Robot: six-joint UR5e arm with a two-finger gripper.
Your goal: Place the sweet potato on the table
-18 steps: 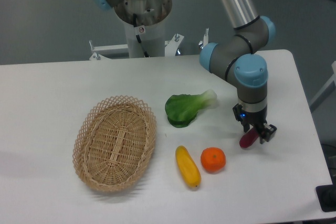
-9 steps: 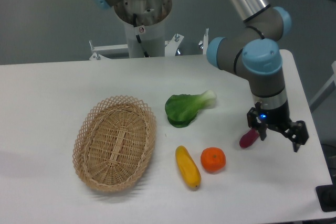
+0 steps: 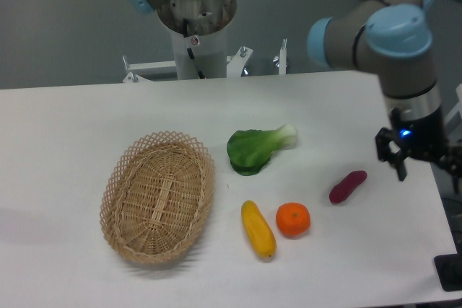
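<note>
The sweet potato (image 3: 347, 186), a small magenta-purple tuber, lies flat on the white table (image 3: 72, 128) at the right, free of the gripper. My gripper (image 3: 426, 167) hangs up and to the right of it, near the table's right edge, with its jaws spread wide and nothing between them. One finger (image 3: 399, 166) shows dark above the table; the other reaches the frame's right edge.
An orange fruit (image 3: 293, 220) and a yellow elongated vegetable (image 3: 258, 229) lie left of the sweet potato. A green leafy vegetable (image 3: 258, 148) lies at the centre. An oval wicker basket (image 3: 158, 196) stands at the left. The arm's base (image 3: 195, 16) is at the back.
The gripper rose and moved right. The sweet potato still rests on the table where it was set down.
</note>
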